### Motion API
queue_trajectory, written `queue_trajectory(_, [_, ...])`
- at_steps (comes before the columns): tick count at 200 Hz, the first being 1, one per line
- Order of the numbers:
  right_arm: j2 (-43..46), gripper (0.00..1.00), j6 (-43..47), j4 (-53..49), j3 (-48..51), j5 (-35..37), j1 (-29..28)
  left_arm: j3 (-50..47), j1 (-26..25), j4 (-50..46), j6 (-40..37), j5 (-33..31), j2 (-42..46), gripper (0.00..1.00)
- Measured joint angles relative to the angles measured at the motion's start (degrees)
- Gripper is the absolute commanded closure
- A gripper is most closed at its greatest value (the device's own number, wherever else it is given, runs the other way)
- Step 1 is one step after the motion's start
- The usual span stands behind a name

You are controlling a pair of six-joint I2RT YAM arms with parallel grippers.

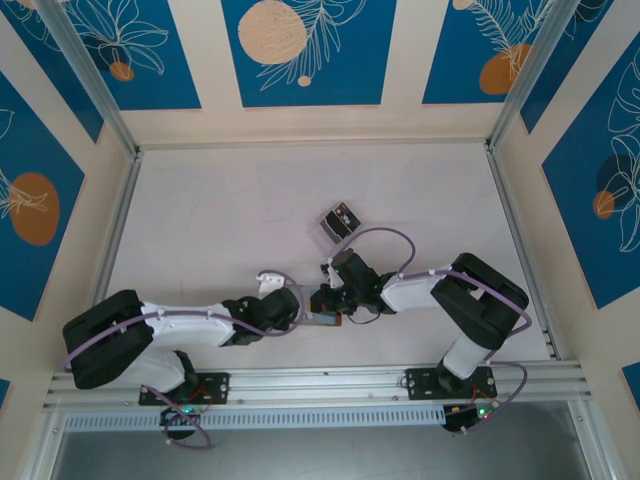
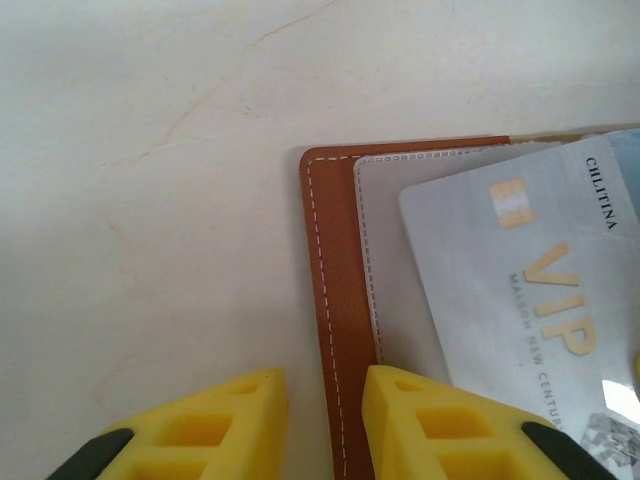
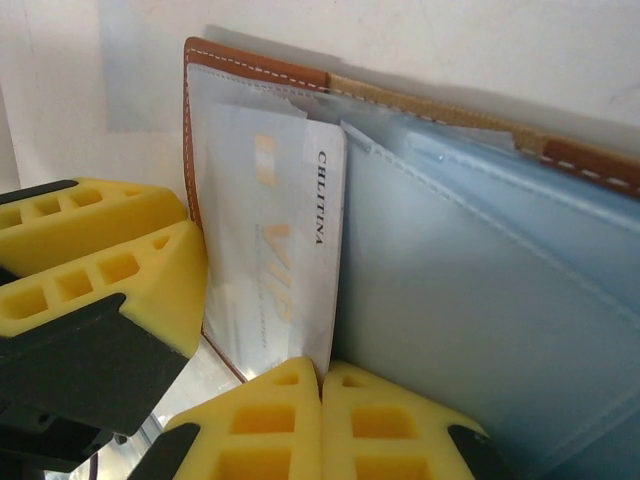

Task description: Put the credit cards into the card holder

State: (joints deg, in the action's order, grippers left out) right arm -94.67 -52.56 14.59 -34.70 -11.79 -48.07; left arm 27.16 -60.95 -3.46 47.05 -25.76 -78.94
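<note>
Card holder (image 2: 338,300): brown leather, lying open with its pale lining up, right at the tips of both end effectors.
Hard to make out: the arms cover most of the holder from above. Each wrist view cuts off part of it. The card's print looks hazy in the right wrist view, and whether that is clear film or glare cannot be told.
Left arm: stretched low from the left, wrist pointing inward.
Right arm: elbow folded, forearm reaching in from the right to meet the left.
Left end effector (image 2: 322,385): narrow gap. One finger (image 2: 450,430) sits over the grey lining, the other over the bare surface (image 2: 150,200), with the holder's stitched brown edge between them. Whether it presses down cannot be told.
Right end effector (image 3: 322,368): closed, with the credit card (image 3: 270,240) pinched by its long edge at the finger seam.
Card position: silver-grey with gold "VIP", slanted on the lining just ahead of the left end effector. How far it is tucked in is unclear.
Clear stand (image 1: 338,222): beyond the right end effector, holding something dark too small to read.
</note>
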Motion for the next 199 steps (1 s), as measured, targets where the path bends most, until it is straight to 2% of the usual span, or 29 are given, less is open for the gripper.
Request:
queue_trajectory(50, [-0.55,1.00,-0.02,-2.03,-2.03,2.80,-1.97,0.00,-0.26,0.00,0.57,-0.31,-0.11,0.73])
queue_trajectory(199, [-1.20,1.00,-0.37,-4.37,-3.96,4.35,-3.19,0.22,-0.48,-0.90,0.55,-0.39,0.37,0.72])
